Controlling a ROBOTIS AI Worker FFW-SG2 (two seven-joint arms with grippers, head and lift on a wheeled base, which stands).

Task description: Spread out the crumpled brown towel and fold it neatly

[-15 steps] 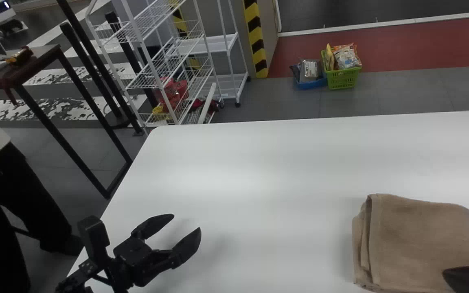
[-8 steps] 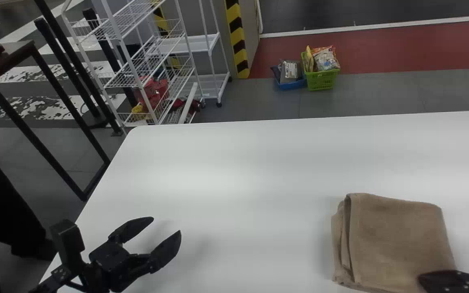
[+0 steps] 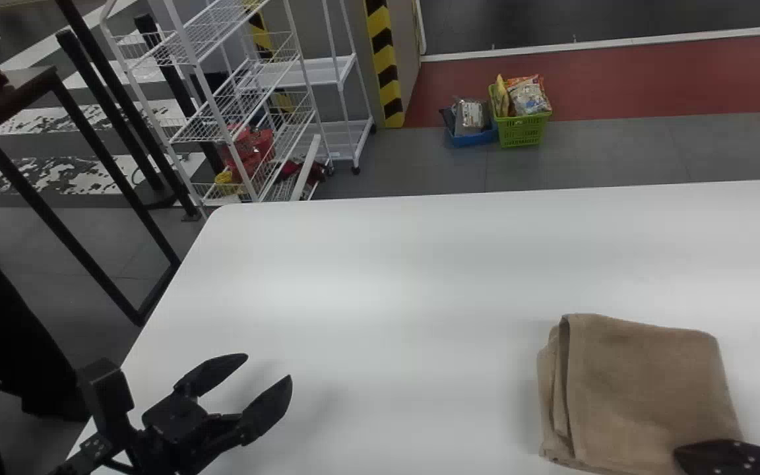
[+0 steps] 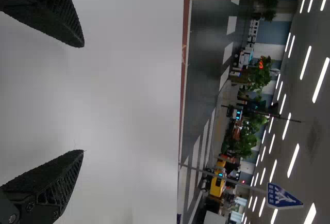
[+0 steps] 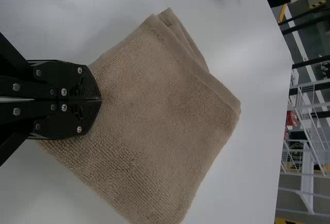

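At four o'clock in the head view, the brown towel [image 3: 637, 389] lies folded on the white table [image 3: 386, 284], the right gripper [image 3: 683, 452] over its five-o'clock corner. At seven o'clock, the left gripper [image 3: 268, 367] is above the table. Left wrist view: left gripper [image 4: 82, 98] spread wide. Right wrist view: right gripper [image 5: 100, 100] pressed together; contact with towel undetermined.
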